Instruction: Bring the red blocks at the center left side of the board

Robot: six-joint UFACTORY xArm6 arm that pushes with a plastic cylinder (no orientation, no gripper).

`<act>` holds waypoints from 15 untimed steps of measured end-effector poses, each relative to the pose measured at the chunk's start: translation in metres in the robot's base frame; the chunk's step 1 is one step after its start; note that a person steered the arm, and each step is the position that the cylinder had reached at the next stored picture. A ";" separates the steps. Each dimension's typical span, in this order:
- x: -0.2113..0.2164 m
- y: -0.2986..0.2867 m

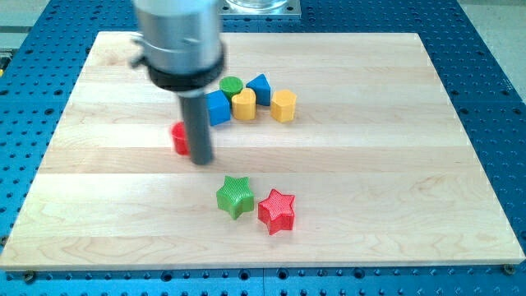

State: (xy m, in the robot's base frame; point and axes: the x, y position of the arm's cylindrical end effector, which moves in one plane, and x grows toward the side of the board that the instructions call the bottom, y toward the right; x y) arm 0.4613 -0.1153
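My tip (200,159) rests on the wooden board (370,173), left of its centre. A red cylinder (179,138) stands just behind and left of the rod, partly hidden by it and touching or nearly touching it. A red star (277,210) lies below the centre, to the lower right of the tip. A green star (236,196) lies just left of the red star, close to the tip's lower right.
A cluster sits above the centre: a blue cube (218,107), a green cylinder (232,85), a yellow block (243,104), a blue triangular block (260,87) and a yellow hexagonal block (283,105). Blue perforated table surrounds the board.
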 end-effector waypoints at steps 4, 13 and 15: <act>-0.039 -0.073; 0.155 0.005; 0.078 -0.005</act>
